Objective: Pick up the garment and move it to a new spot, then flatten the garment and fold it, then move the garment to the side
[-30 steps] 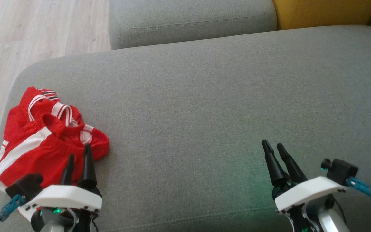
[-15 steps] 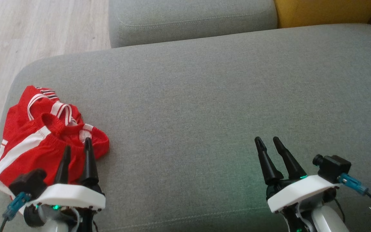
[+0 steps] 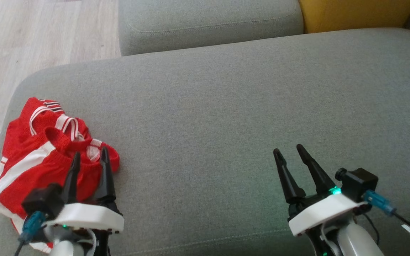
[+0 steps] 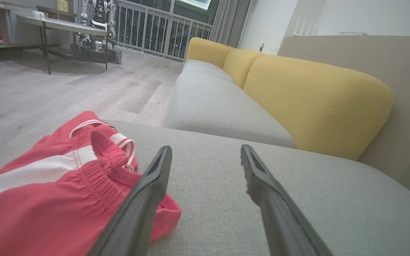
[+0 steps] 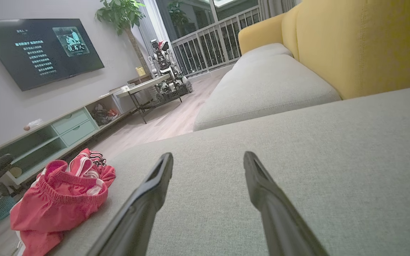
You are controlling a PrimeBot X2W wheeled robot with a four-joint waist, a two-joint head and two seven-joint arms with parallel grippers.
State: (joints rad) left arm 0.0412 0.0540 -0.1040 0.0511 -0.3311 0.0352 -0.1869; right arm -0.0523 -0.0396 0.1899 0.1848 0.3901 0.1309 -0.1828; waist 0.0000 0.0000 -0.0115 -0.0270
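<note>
A red garment (image 3: pixel 37 156) with white stripes lies crumpled at the far left end of a grey seat cushion (image 3: pixel 226 106), close to the edge above the wooden floor (image 3: pixel 30 32). Over the last second the left gripper (image 3: pixel 90 153) has crept forward from the near edge, so its two dark fingers now reach further over the near right corner of the heap, by the elastic waistband. Its jaws stand wide apart and hold nothing. In the left wrist view one finger overlaps the garment's bunched edge while the other sits over bare cushion, so the gripper looks lined up a little to the right of the cloth. Whether a fingertip touches the fabric cannot be told. The right gripper (image 3: pixel 289 149) has also drifted forward and toward the left, yet it is well apart from the garment, over bare cushion, jaws spread and empty. The garment itself has not moved. This reads as the approach to the first pick-up: nothing is lifted yet, and the moving, flattening and folding all lie ahead. The left gripper likely needs to come down and close on a fold near the waistband.
</note>
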